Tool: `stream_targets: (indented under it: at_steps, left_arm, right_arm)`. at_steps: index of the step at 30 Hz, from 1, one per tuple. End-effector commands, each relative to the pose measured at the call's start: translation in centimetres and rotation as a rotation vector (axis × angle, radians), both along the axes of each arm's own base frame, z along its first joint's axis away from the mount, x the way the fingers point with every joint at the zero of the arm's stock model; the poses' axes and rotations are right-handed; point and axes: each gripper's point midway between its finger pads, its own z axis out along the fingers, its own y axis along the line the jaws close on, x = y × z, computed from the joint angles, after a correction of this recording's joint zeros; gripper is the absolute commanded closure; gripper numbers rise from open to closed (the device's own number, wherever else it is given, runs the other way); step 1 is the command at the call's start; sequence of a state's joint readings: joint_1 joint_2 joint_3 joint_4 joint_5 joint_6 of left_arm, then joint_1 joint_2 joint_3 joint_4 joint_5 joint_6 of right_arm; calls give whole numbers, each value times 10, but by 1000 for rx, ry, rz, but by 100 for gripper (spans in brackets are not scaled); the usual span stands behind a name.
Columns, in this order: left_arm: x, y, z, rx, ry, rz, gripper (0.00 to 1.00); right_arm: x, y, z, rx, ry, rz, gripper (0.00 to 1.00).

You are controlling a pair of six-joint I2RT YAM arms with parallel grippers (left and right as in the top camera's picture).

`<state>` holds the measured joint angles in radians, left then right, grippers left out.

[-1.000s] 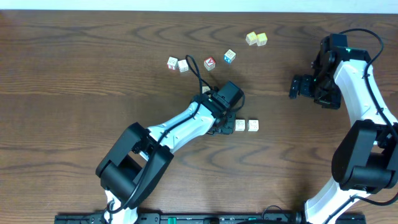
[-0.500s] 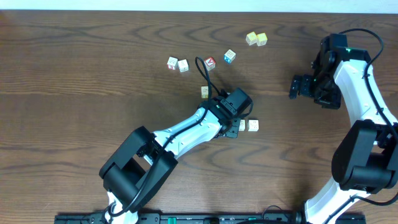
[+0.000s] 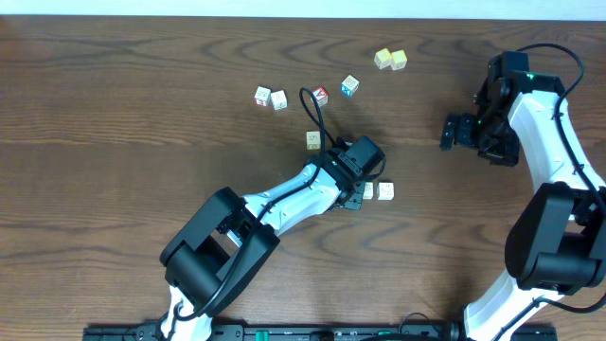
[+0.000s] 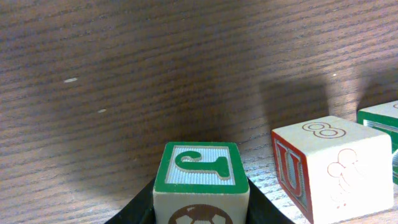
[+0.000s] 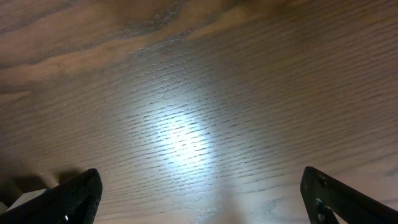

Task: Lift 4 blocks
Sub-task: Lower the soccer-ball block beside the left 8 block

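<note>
My left gripper [image 3: 362,186] is clenched on the green-lettered block [image 4: 200,177] mid-table [image 3: 142,114], with the red-lettered block [image 4: 329,168] just beside at 3 o'clock (my right gripper [image 3: 454,131], gaping, sits well apart at 2 o'clock).

Dark wooden desk [image 3: 114,123] seen from above. The left fingers [image 3: 352,199] sit at mid-desk, half covering a cream block [image 3: 368,190], with a second block [image 3: 385,190] just beside it. A third block [image 3: 312,140] lies toward the far edge; further cubes [image 3: 349,85] scatter beyond. The right fingers [image 3: 446,133] hover near the right edge, well apart.
</note>
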<state>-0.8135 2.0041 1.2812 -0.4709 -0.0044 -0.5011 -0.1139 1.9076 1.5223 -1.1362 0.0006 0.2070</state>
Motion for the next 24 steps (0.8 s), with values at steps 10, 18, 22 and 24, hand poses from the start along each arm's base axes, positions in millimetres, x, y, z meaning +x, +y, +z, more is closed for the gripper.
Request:
stream_targets:
  at_steps: [10,18,22,24]
  left_arm:
    - [-2,7,-5,50,31,18,57]
    - [-1,8,-5,50,32,21,56]
    - [0,14,2,57,39,33,56]
    - [2,19,11,54,38,46,56]
  right_arm:
    - [3,-3,3,-12,-11,7,1]
    - [3,-3,3,-12,-11,7,1]
    - [3,-3,3,-12,-11,7,1]
    - [3,-3,3,-12,-11,7,1]
